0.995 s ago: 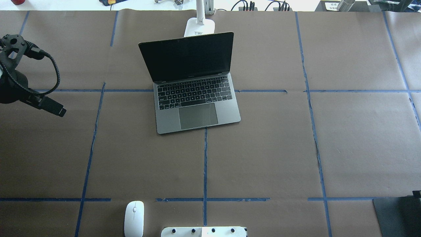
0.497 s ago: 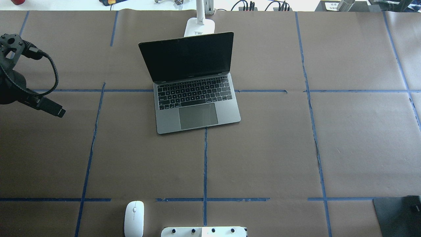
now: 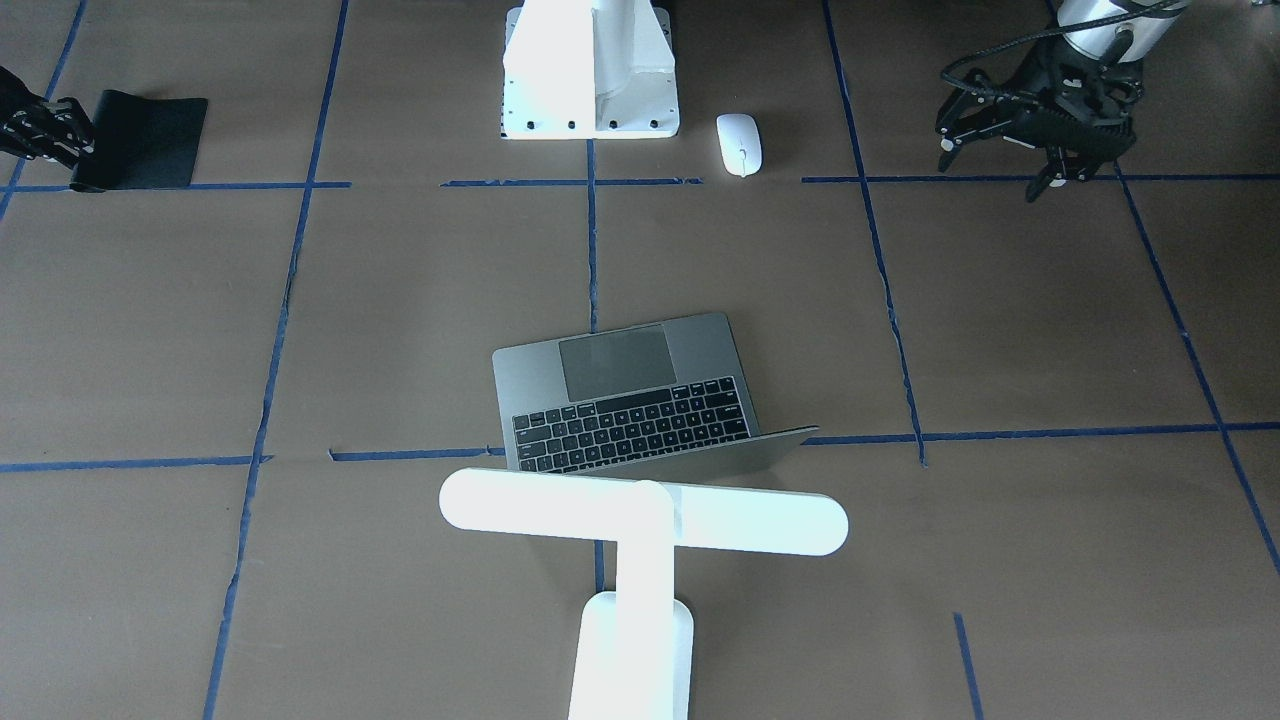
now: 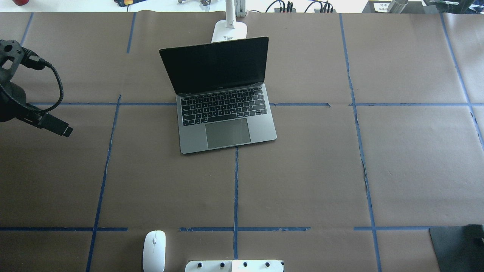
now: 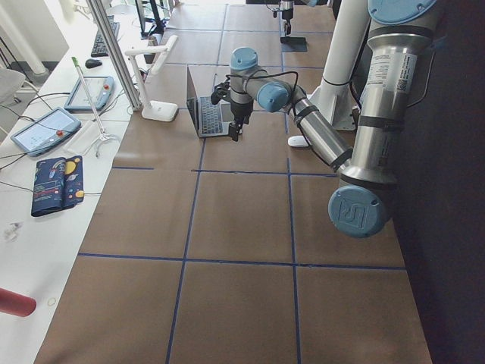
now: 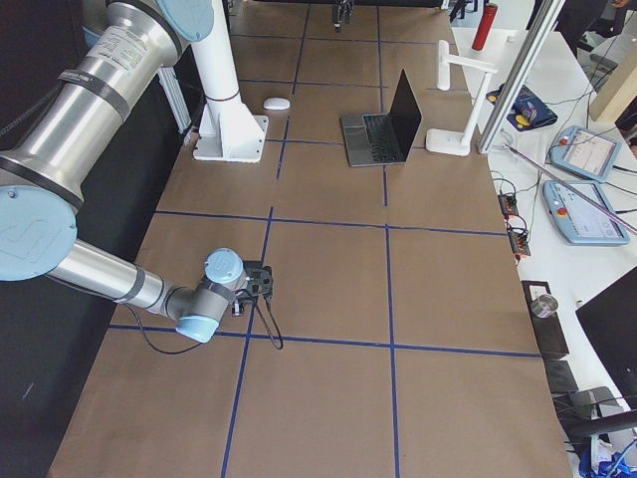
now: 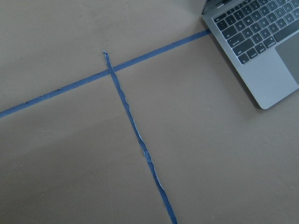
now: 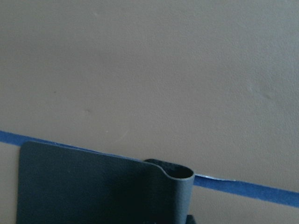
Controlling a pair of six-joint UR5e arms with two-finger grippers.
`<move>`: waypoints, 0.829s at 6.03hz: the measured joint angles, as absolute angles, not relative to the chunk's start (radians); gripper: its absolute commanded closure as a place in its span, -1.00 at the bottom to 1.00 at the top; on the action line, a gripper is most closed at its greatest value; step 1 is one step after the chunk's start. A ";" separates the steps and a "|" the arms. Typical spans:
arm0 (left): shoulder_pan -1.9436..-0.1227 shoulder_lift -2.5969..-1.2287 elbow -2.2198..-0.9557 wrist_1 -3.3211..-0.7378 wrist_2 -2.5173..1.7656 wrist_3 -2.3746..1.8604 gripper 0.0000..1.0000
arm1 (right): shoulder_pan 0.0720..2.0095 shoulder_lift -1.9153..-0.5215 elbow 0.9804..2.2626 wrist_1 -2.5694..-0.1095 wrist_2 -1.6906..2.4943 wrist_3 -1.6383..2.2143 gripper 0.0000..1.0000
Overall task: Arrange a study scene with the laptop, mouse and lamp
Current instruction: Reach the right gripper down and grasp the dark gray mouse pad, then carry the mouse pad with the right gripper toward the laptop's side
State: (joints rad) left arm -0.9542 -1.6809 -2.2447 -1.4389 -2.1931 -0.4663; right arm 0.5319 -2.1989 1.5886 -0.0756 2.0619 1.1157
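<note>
Right hand (image 3: pixel 55 135): closing on the edge of the black mat (image 3: pixel 140 140). Left hand (image 3: pixel 1012 150): fingers apart, empty, with the laptop (image 4: pixel 227 113) well to its right.

laptop (image 4: pixel 261 130) grey, keys (image 4: pixel 223 107) black | mouse (image 4: pixel 154 251) white | lamp (image 3: pixel 640 525) white | mat (image 3: pixel 140 140) black | table (image 4: pixel 302 181) brown | tape (image 4: pixel 236 189) blue grid

Brown taped table (image 4: pixel 302 170), laptop (image 4: pixel 227 121), mouse (image 4: pixel 154 251), lamp (image 3: pixel 640 520), black mat (image 3: pixel 140 140)

No legible text or labels
</note>
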 measured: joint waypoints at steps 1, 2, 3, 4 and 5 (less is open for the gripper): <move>-0.954 -1.679 -2.245 -1.439 -2.192 -0.466 -1.00 | 0.532 -2.199 1.589 -0.063 2.062 1.116 1.00; -0.954 -1.679 -2.245 -1.439 -2.193 -0.466 -1.00 | 0.534 -2.200 1.592 -0.056 2.063 1.118 1.00; -0.954 -1.678 -2.244 -1.439 -2.193 -0.466 -1.00 | 0.542 -2.196 1.621 -0.051 2.070 1.152 1.00; -0.954 -1.678 -2.244 -1.439 -2.193 -0.466 -1.00 | 0.577 -2.178 1.666 -0.051 2.090 1.205 1.00; -0.954 -1.678 -2.244 -1.439 -2.194 -0.466 -1.00 | 0.649 -2.130 1.691 -0.058 2.133 1.235 1.00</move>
